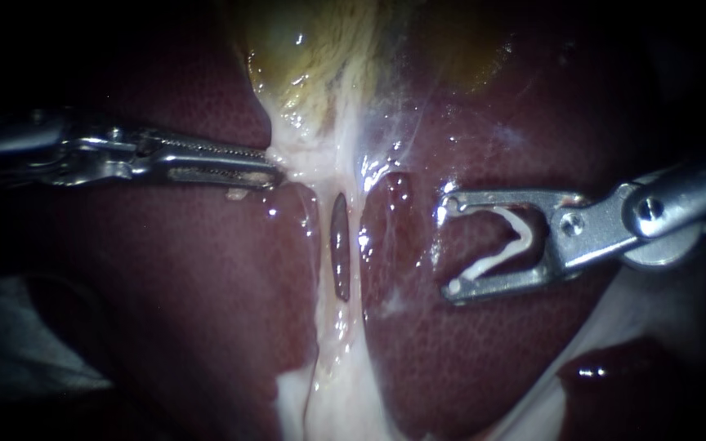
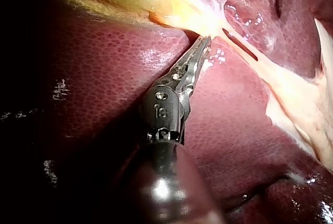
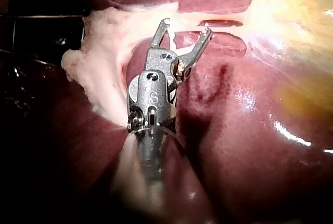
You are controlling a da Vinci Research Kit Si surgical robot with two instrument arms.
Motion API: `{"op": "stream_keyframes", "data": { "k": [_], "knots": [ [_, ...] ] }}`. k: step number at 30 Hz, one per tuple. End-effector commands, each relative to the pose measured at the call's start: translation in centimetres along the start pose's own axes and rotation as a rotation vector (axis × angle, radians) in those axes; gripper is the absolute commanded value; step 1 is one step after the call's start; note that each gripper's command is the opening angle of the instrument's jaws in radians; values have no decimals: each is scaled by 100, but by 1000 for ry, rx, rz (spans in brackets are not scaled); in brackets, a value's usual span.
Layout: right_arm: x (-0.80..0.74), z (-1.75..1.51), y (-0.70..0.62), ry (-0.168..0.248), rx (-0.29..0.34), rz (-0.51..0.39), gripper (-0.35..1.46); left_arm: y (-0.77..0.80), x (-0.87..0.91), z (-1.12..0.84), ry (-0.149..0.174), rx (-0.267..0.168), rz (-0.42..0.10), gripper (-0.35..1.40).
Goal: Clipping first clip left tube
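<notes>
Between the two instruments: the left tube [image 1: 323,249] and right tube [image 1: 359,253], pale strands side by side with a dark slit between them, running down from the gallbladder [image 1: 320,57] across the liver [image 1: 206,269].
Left instrument [image 1: 276,173]: jaws closed on pale tissue [image 1: 312,155] just under the gallbladder, beside the top of the left tube; their very tips are buried in it.
Right instrument [image 1: 449,245]: jaws spread wide, a white clip [image 1: 492,261] seated between them with an end against each jaw; they stand over the liver, apart from the right tube and farther from the left tube.
Hard to see: both shafts fade into darkness; from the right wrist camera the clip cannot be made out; the tubes' lower ends merge into pale tissue.
</notes>
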Motion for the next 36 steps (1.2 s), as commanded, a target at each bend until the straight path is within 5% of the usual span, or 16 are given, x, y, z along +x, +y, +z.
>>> {"op": "stream_keyframes", "data": {
  "k": [1,11,19,36],
  "knots": [
    [0,-1,0,-1,0,0,50,1,1,-2,0,-1,0,-35],
    [1,-1,0,-1,0,0,50,33,28,-50,-6,-10,-16,-35],
    [1,-1,-1,-1,0,0,50,44,55,-82,33,-1,-14,-35],
    [3,8,-1,-10,1,0,50,45,59,-89,45,1,-11,-35]
  ]
}}
